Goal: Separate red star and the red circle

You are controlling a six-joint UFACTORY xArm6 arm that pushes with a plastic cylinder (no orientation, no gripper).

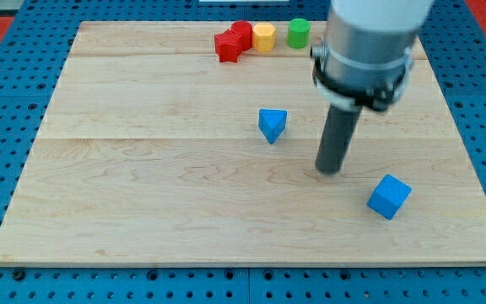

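The red star (226, 46) lies near the view's top edge of the wooden board (142, 194), touching the red circle (242, 33) just up and right of it. My tip (329, 171) rests on the board well below and to the right of both red blocks, between the blue triangle (272, 124) and the blue cube (389, 196).
A yellow block (264, 37) sits right next to the red circle on its right. A green circle (299, 33) stands further right along the top edge. The arm's grey body (368, 46) covers the board's top right area. A blue pegboard surrounds the board.
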